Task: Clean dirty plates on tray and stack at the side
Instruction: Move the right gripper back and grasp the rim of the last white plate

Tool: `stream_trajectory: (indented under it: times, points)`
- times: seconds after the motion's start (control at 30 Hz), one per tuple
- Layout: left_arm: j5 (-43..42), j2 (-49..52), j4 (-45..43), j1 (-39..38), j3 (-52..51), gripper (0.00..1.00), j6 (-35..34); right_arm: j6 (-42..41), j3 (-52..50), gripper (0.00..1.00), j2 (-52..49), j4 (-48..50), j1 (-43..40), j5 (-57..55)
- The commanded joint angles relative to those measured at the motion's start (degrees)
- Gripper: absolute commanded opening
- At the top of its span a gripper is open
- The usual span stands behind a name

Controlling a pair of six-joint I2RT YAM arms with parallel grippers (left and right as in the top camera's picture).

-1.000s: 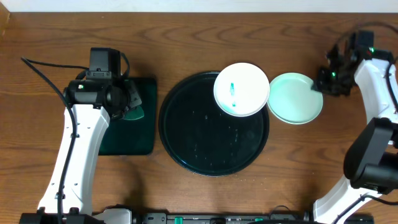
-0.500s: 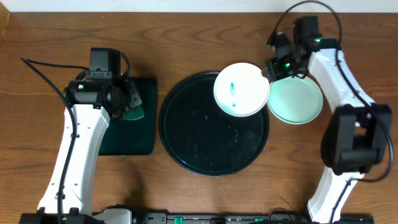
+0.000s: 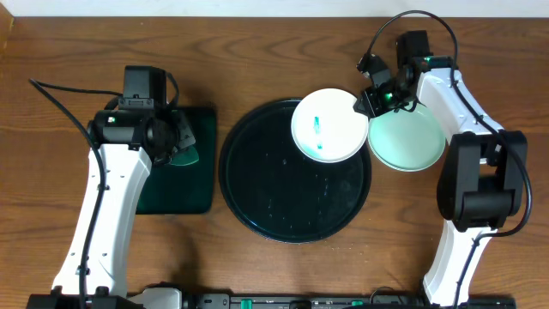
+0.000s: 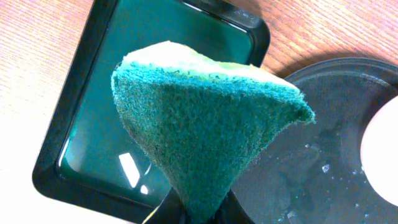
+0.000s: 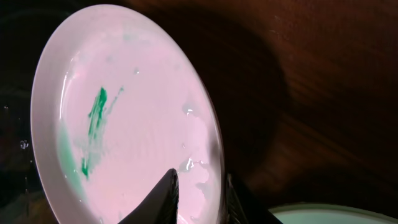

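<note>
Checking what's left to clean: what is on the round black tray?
One white plate with a teal smear, overlapping the right rim of the tray; droplets elsewhere. Anything beneath the plate is hidden.

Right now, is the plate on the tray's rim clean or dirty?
Dirty: the plate carries a teal-green smear near its middle.

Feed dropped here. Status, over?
Left gripper shut on sponge. Right gripper part open around smeared plate rim, at tray edge. Mint plate close beside.
</note>
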State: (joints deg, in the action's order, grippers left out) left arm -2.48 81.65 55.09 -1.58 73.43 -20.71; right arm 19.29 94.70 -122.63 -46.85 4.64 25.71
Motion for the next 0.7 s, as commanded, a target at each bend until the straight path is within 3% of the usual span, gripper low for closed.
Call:
stream_trajectory:
  times: [0.0, 0.13, 0.5, 0.67]
  points:
    - [0.3, 0.0, -0.1, 0.2, -0.3, 0.07, 0.8, 0.4, -0.2, 0.22, -0.4, 0.2, 0.4, 0.8]
    - [0.3, 0.0, 0.0, 0.2, -0.3, 0.07, 0.8, 0.4, -1.6, 0.25, -0.5, 1.7, 0.5, 0.3]
    - [0.3, 0.0, 0.0, 0.2, -0.3, 0.07, 0.7, -1.7, -1.9, 0.09, -2.5, 4.2, 0.7, -0.7]
    - [0.3, 0.0, -0.1, 0.2, -0.3, 0.07, 0.8, -2.6, -1.9, 0.06, -2.8, 4.1, 0.7, -0.6]
